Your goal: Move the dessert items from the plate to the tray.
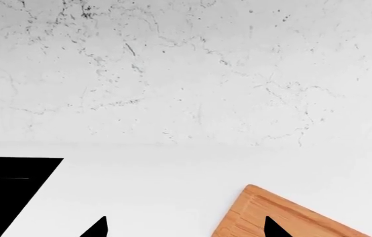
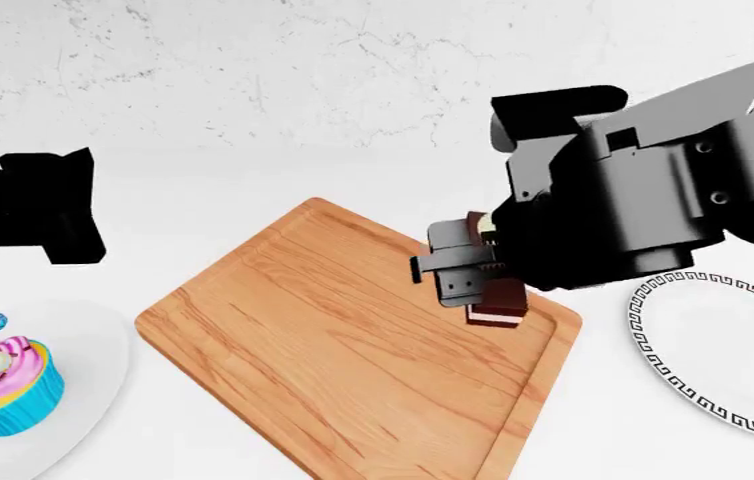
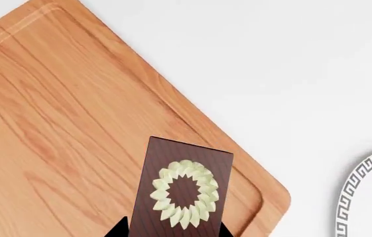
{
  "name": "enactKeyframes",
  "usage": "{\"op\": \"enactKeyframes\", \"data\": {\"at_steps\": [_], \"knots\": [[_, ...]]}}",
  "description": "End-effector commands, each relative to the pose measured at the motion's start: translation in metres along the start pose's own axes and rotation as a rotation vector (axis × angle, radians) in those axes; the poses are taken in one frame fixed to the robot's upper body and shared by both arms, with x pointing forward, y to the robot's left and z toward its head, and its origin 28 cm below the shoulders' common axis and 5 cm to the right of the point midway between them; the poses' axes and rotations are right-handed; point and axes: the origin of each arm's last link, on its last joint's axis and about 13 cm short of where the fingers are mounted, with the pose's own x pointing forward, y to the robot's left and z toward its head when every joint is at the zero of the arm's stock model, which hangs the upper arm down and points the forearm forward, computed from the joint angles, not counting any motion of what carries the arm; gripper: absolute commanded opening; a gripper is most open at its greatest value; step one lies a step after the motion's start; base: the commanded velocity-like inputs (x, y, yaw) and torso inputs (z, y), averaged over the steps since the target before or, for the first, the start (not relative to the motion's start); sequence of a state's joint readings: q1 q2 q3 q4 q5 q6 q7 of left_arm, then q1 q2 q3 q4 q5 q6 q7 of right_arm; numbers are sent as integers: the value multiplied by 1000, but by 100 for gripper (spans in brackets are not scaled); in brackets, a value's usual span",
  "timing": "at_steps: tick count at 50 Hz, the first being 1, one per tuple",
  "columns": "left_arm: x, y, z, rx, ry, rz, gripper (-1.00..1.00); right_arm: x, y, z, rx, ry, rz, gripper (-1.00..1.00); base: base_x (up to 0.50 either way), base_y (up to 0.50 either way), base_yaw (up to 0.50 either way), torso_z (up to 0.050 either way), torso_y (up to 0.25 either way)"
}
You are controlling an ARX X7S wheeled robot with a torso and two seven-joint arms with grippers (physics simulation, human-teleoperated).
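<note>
The chocolate cake slice point(image 3: 183, 190) with a cream swirl sits between my right gripper's point(image 3: 172, 231) two fingertips, which are shut on its sides. In the head view the right gripper point(image 2: 464, 275) holds the slice point(image 2: 497, 305) over the right part of the wooden tray point(image 2: 310, 330); I cannot tell whether it touches the board. The blue-wrapped cupcake point(image 2: 1, 388) with pink frosting stands on a plain white plate point(image 2: 90, 385) at the lower left. My left gripper point(image 1: 186, 229) is open and empty, above the white table beside a tray corner point(image 1: 284, 212).
A white plate with a black patterned rim point(image 2: 717, 350) lies right of the tray and also shows in the right wrist view point(image 3: 363, 192). My left arm point(image 2: 24, 205) hovers behind the cupcake plate. A marbled wall point(image 2: 284, 70) stands behind the table.
</note>
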State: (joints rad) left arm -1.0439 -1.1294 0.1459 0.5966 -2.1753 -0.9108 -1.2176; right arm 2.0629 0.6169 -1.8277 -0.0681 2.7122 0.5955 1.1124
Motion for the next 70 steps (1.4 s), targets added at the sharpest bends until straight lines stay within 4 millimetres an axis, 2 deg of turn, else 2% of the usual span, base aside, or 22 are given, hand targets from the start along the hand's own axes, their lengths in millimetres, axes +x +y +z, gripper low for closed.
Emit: {"op": "enactKeyframes", "data": {"at_steps": [1,19,37,45,46,58,65,70], "knots": [[0,0,-1,-1,3,1,100,-2,5,-8,-55,-5,-4,-100,0,0,0,0,0],[2,0,-3,-8,2,-6,100,6,14,-21,-131,23,25,-100,0,0,0,1,1],[3,1,-8,-19,10,-8,100,29,30,-19,-143,6,86,-100,0,0,0,0,1],[3,0,-7,-18,10,-9,100,30,32,-21,-151,20,91,-100,0,0,0,0,1],[3,0,-7,-18,9,-10,100,30,32,-21,-149,23,106,100,0,0,0,0,0],[3,0,-7,-16,8,-9,100,21,28,-17,-141,18,114,100,0,0,0,0,0],[2,1,-8,-19,9,-7,100,-2,18,-6,-121,-62,106,100,0,0,0,0,0],[1,1,-8,-16,32,-7,100,-16,2,-2,-91,-127,70,100,0,0,0,0,0]]}}
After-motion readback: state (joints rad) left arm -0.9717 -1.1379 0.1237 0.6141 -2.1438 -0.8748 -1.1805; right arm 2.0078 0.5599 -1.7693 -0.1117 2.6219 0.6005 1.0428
